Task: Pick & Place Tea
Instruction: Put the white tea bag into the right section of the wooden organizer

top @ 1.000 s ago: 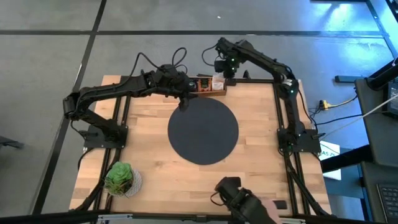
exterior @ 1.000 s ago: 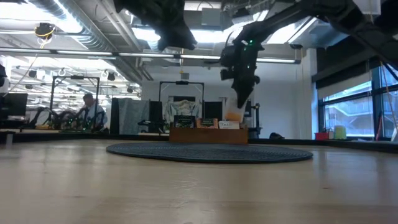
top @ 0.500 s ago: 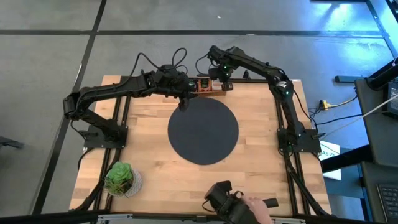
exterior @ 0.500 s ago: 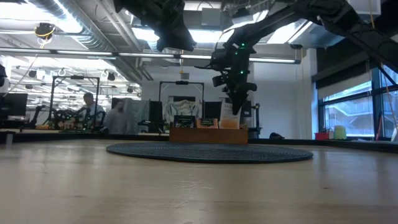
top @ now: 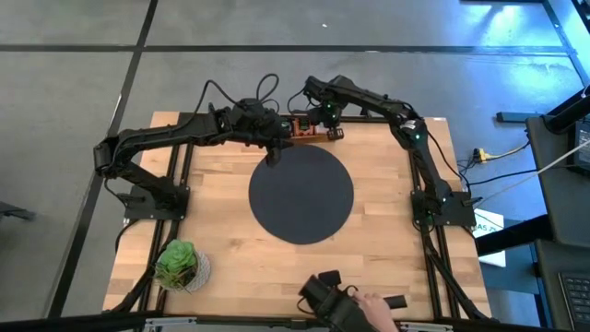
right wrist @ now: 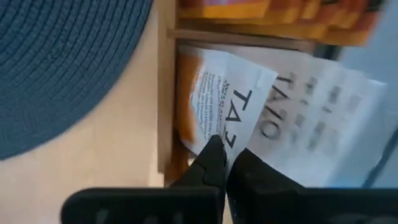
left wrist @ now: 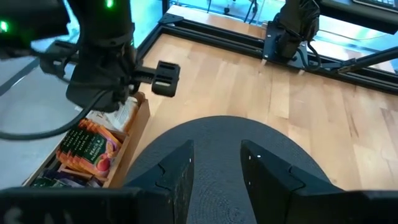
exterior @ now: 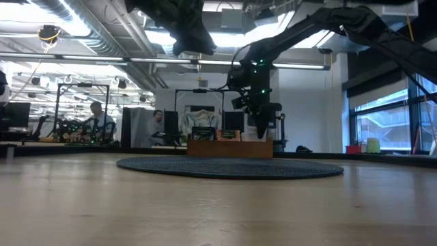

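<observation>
White printed tea packets (right wrist: pixel 292 118) — far portion blurred, lettering partly unreadable; wooden tea box (right wrist: pixel 166 93) cut off by frame edge.

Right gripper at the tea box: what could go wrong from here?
The right gripper is shut on a white packet, apparently by one edge only, so it may slip free while being lowered. Neighbouring packets sit tightly packed in the box, so the held one could catch on them going in. The left gripper hangs open over the mat near the box; the arms could collide.

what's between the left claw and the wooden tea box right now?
Only the far edge of the black round mat and a bare strip of table lie between the open left claw and the wooden tea box, per left wrist view.
</observation>
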